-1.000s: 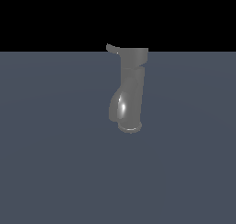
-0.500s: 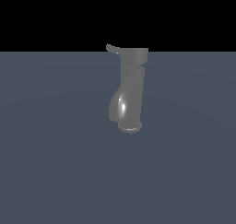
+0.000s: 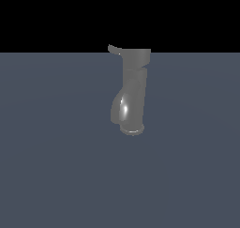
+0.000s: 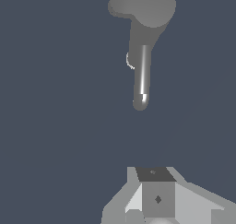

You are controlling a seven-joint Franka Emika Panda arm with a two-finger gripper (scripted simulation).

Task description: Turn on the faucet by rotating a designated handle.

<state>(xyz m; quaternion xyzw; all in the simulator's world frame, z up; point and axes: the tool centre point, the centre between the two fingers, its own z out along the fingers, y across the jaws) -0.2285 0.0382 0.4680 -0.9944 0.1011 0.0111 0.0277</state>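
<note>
In the wrist view our end effector (image 4: 159,204) sits at the frame's lower edge, well apart from the faucet (image 3: 131,93); we cannot tell how its jaws stand. The handle (image 3: 114,49), top centre of the exterior view, runs sideways off the cap. No writing is visible.

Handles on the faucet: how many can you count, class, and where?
1: the handle sticks sideways from the cap of the faucet, toward the exterior view's left. Others could hide behind the body.
</note>
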